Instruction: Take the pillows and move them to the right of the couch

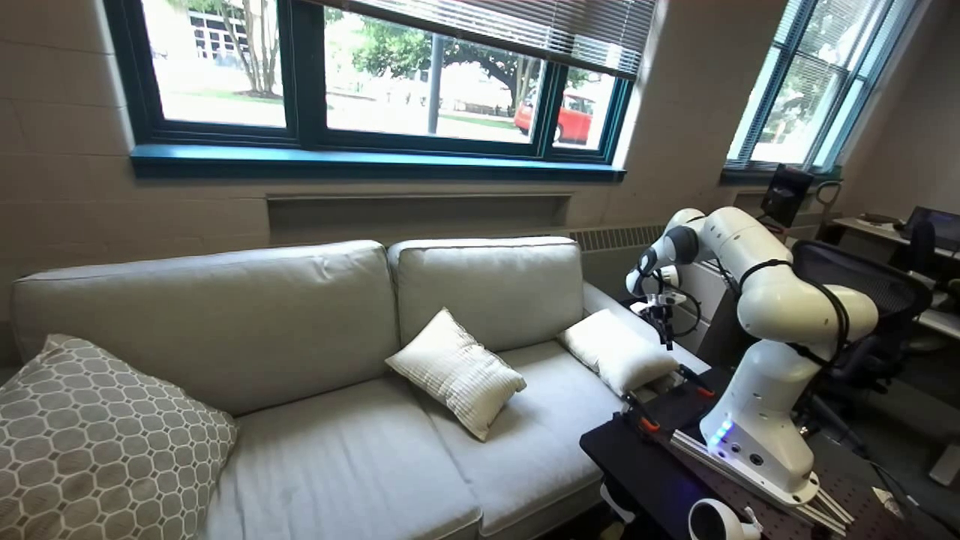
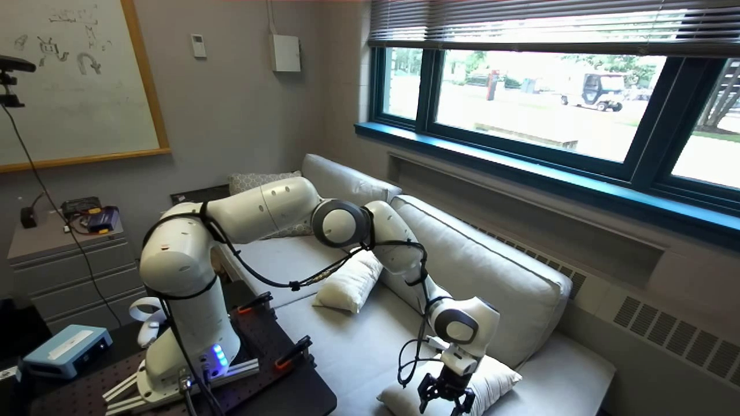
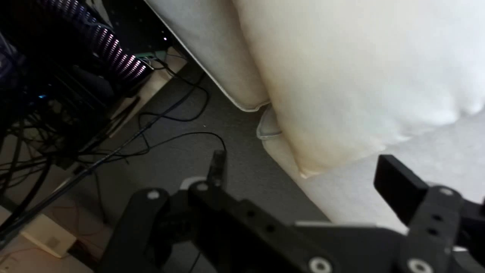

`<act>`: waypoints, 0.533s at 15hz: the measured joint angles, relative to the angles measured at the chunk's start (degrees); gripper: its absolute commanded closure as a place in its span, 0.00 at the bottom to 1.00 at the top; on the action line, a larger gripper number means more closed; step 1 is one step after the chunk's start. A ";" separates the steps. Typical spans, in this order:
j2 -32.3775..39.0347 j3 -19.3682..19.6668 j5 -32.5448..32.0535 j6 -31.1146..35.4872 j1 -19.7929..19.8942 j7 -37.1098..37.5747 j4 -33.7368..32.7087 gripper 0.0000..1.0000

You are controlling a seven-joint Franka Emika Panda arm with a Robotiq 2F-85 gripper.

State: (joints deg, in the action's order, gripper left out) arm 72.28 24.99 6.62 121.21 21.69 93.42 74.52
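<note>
The jaws stand wide and empty near a white pillow (image 1: 616, 351) by the couch's (image 1: 322, 442) armrest (image 1: 601, 298). That pillow's corner is near the front edge; a careless nudge could drop it. A second pillow (image 1: 456, 373) lies mid-couch.

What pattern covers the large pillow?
Large pillow: white octagonal outlines on grey, clearest in an exterior view.

In an exterior view, your couch (image 1: 322, 465) carries the left pillow (image 1: 112, 442) lower left, the middle pillow (image 1: 459, 375) near centre, the right pillow (image 1: 616, 354) at its right end; your table (image 1: 643, 471) stands lower right.
</note>
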 measured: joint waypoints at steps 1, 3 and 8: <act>0.83 -0.50 0.82 -3.06 2.52 -0.05 -2.41 0.00; 1.98 -1.36 1.42 -5.97 6.22 -0.27 -5.97 0.00; 2.80 -2.03 1.69 -6.91 6.72 -0.23 -7.71 0.00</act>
State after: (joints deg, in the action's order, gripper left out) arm 75.08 22.96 8.31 114.29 28.41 93.19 66.81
